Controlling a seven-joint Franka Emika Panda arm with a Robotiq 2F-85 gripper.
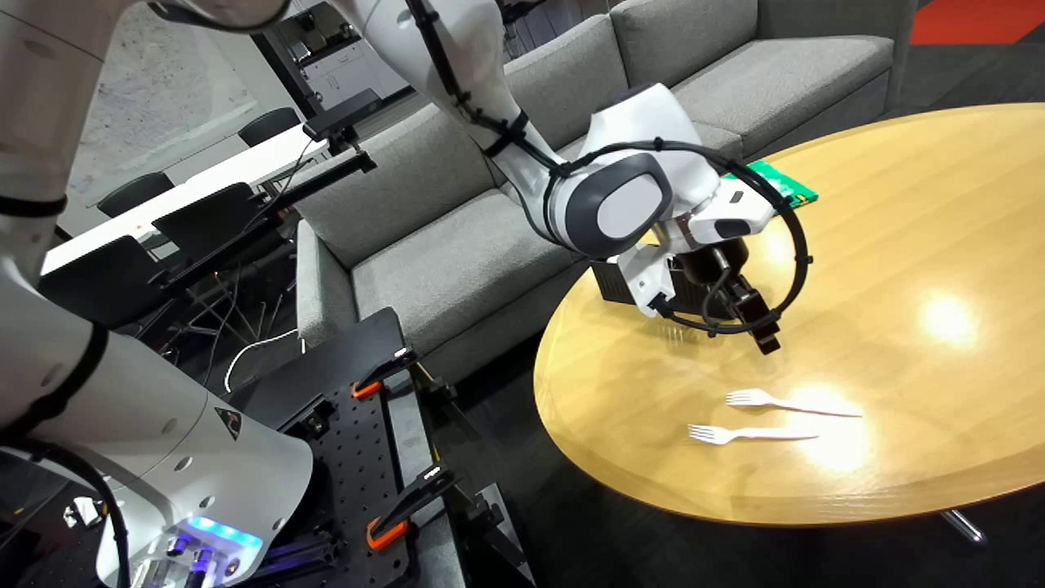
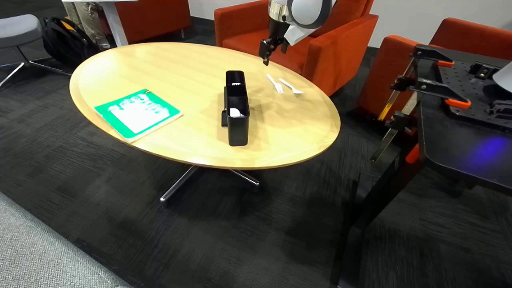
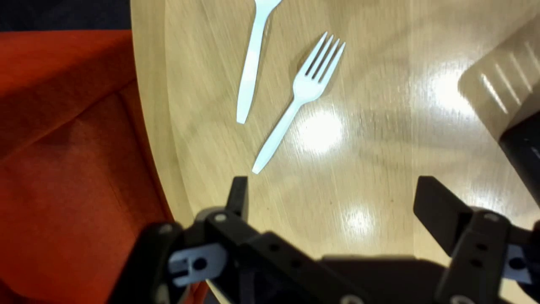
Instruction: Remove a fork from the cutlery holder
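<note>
The cutlery holder (image 2: 238,134) is a black divided box on the oval wooden table. White tines show in its middle compartment and a white rounded piece in its near one. In an exterior view the arm partly hides the holder (image 1: 612,282); its dark corner (image 3: 525,147) shows at the wrist view's right edge. Two white forks lie side by side on the table: one fork (image 3: 308,86) whole in the wrist view, the other fork (image 3: 249,69) with its head cut off. My gripper (image 3: 331,183) is open and empty above the table, apart from holder and forks; it shows in an exterior view (image 2: 275,55).
A flat green-and-white item (image 2: 138,110) lies on the table (image 2: 188,68) beyond the holder from the forks. A red armchair (image 2: 336,52) stands close to the table edge near the forks. A grey sofa (image 1: 457,237) stands along another side.
</note>
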